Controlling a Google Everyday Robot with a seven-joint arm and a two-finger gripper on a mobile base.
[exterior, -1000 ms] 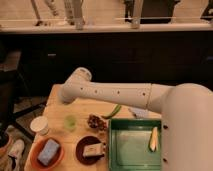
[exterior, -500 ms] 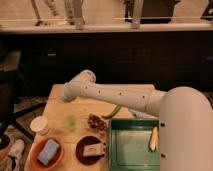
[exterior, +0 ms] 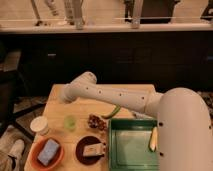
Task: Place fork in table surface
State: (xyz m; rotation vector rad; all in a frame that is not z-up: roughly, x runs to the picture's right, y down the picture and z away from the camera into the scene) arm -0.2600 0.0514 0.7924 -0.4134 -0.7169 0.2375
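Note:
The corn cob, slim and pale, lies along the right side of the green tray (exterior: 131,150). The light wooden table surface (exterior: 59,107) stretches to the left of the tray and behind it. My white arm (exterior: 115,97) reaches from the right across the table's far part, its bent joint (exterior: 80,86) above the back left corner. My gripper is out of view past that joint, and it is partly open. Most likely it holds something.
On the table stand a white cup (exterior: 39,125), a small green cup (exterior: 70,121), an orange bowl with a blue block (exterior: 47,152) and a dark plate (exterior: 91,149). A brown cluster (exterior: 96,121) and a green curved item (exterior: 112,111) lie mid-table. A dark counter runs behind.
The arm's bent joint has shifted slightly to the right and down. The corn cob and the other objects lie where they were.

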